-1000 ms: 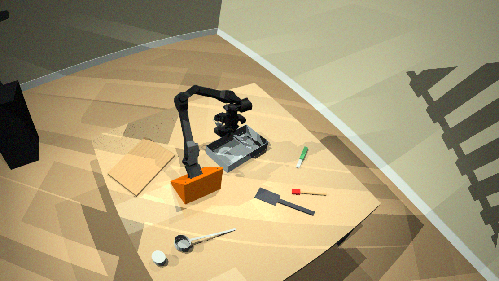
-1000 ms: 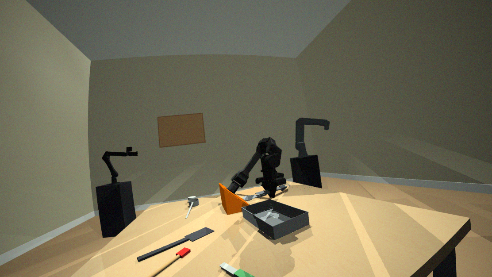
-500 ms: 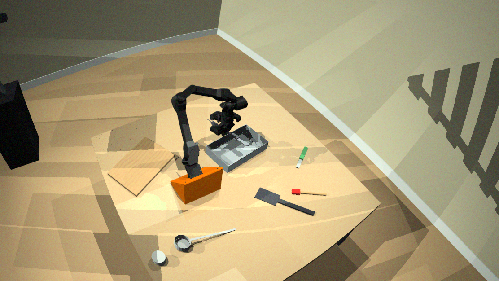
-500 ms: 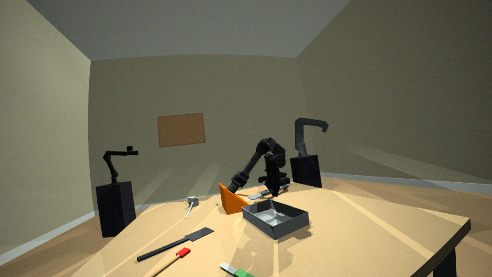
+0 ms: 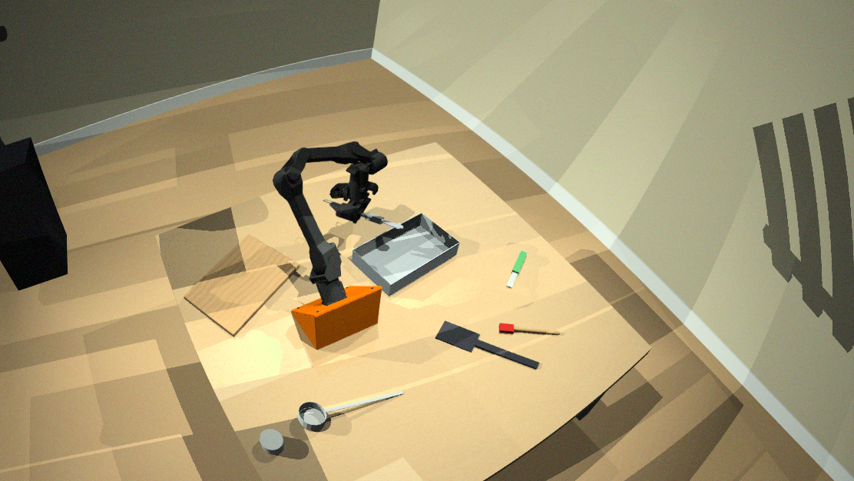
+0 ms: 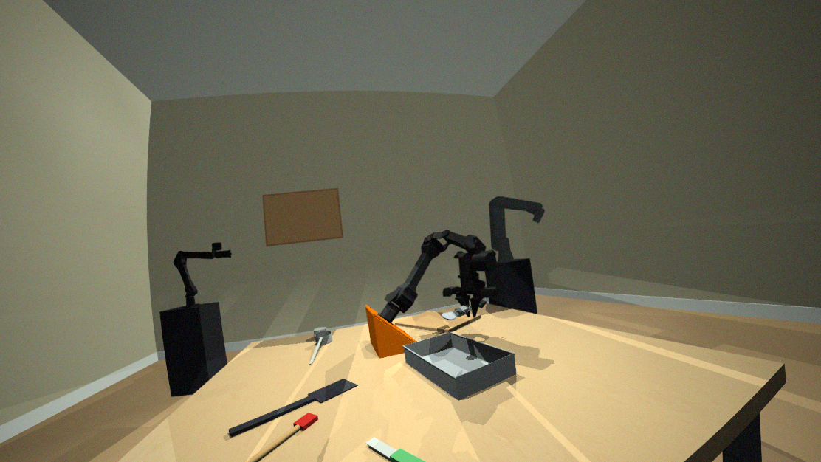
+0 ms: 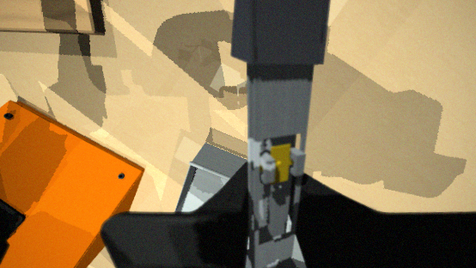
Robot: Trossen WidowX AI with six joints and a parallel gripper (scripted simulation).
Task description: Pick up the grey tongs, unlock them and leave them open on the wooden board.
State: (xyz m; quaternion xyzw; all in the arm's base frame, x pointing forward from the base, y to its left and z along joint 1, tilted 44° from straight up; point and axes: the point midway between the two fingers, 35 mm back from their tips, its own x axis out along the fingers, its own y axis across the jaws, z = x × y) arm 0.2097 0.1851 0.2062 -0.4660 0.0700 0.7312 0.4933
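Near edge of counter first: green-handled spreader, then red-headed basting brush. Farther in, roasting tin. Beyond, pincer clamped on grey locking tongs, held above counter, roughly level. Toward far edge, wooden board. Probably mid-step: lifted, pre-unlock; can't confirm latch state. Next: pitch tips down, squeeze, then lay open on board. No readable brands, labels or writing.
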